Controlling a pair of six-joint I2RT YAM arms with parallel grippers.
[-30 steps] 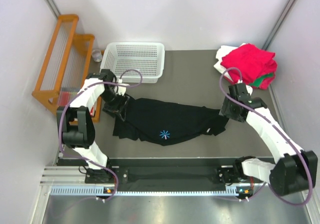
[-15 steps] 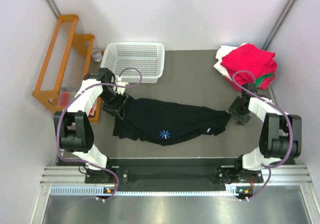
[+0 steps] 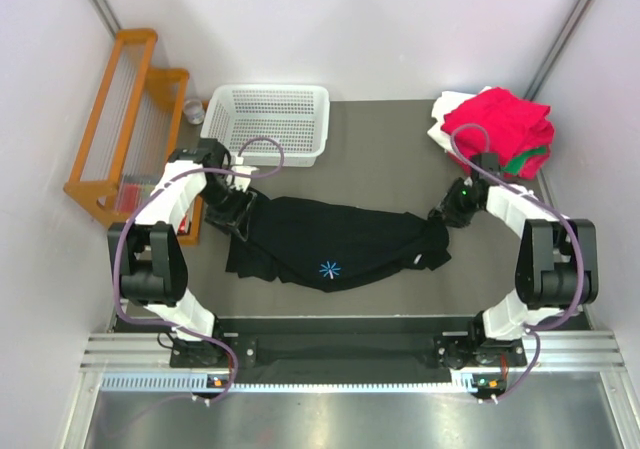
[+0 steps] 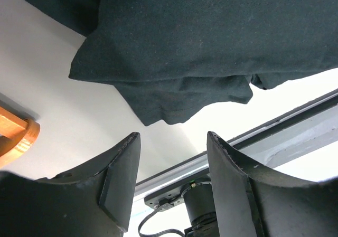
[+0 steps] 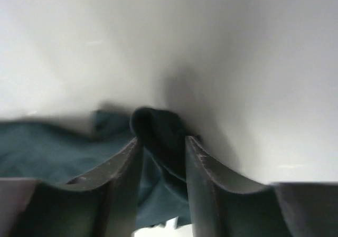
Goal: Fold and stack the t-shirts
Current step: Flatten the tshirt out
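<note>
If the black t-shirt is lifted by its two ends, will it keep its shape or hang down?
Probably it sags: the black t-shirt lies wrinkled and bunched on the table, so it looks floppy. It seems light, since a thin fold fits between the jaws of the right gripper. Pushed, it would likely crumple rather than slide whole.

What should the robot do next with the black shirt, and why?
Probably close the right gripper firmly: a bunched edge of the black t-shirt already sits between its fingers. The left gripper is open, with cloth just past its tips, so lifting now would likely drop that side.
</note>
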